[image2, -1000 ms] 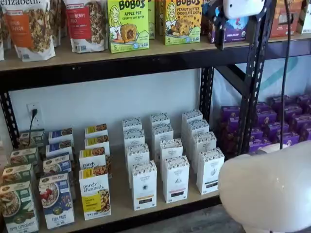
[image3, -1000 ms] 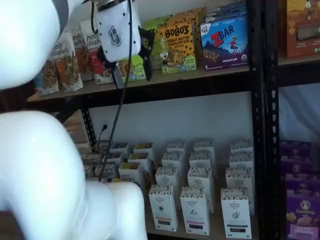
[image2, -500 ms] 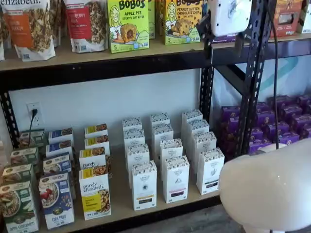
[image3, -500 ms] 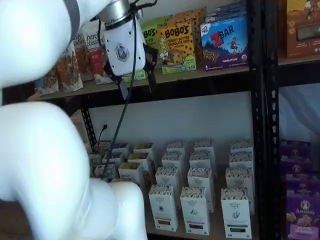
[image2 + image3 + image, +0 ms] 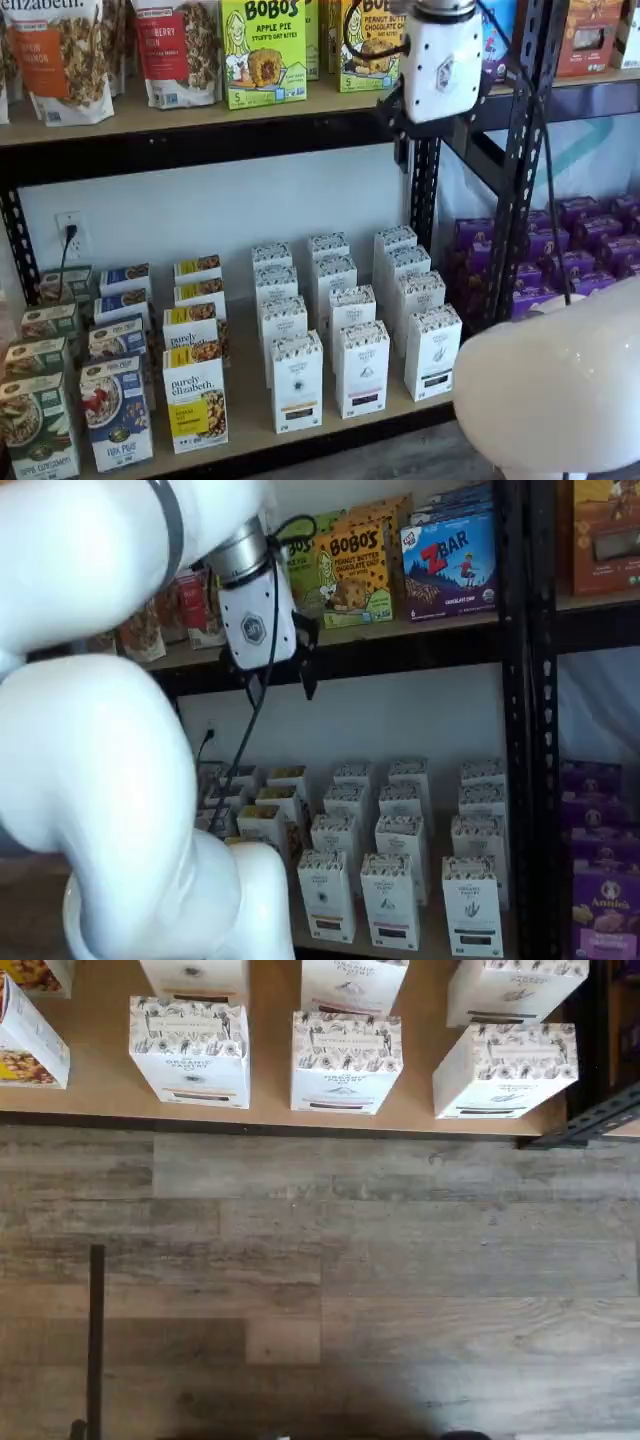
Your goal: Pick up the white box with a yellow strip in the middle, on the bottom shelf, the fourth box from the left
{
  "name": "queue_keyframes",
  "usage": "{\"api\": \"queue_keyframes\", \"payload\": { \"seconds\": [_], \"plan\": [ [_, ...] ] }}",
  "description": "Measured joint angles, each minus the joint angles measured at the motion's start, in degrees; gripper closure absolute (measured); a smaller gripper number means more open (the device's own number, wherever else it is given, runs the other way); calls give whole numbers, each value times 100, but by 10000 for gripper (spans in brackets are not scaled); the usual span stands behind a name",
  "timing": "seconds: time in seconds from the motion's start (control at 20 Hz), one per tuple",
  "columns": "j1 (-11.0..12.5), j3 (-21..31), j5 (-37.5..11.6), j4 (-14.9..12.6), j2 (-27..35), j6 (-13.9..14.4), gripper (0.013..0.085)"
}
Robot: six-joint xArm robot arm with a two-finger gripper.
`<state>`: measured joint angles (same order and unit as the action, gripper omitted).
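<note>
The white box with a yellow strip [image 5: 297,381] stands upright at the front of the bottom shelf [image 5: 246,398], just right of a purely elizabeth box [image 5: 195,398]. It also shows in a shelf view [image 5: 326,895] and in the wrist view [image 5: 190,1052], where its speckled top faces the camera. My gripper [image 5: 282,685] hangs high above it, level with the upper shelf board, also seen in a shelf view [image 5: 430,125]. Its two black fingers [image 5: 308,677] stand apart with a clear gap, open and holding nothing.
Two like white cartons [image 5: 362,368] [image 5: 432,352] stand to the right of the target, with more rows behind. A black upright [image 5: 520,160] stands right of them, purple boxes [image 5: 590,250] beyond. Snack boxes [image 5: 262,50] fill the upper shelf. Grey wood floor [image 5: 320,1280] lies before the shelf.
The gripper has come down from the top of the views to the level of the upper shelf board and shifted sideways along the shelf. Its fingers stay apart. The boxes have not moved.
</note>
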<state>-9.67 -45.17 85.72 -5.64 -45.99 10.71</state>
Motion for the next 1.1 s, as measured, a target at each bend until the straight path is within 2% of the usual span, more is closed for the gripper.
{"api": "queue_keyframes", "payload": {
  "seconds": [0.35, 0.55, 0.85, 1.1],
  "plan": [
    [-85, 520, -921, 195, 233, 133, 130],
    [-172, 728, -1359, 171, 389, 253, 130],
    [-258, 919, -1848, 185, 736, 367, 130],
    [-271, 1092, -2325, 333, 1067, 342, 130]
  ]
}}
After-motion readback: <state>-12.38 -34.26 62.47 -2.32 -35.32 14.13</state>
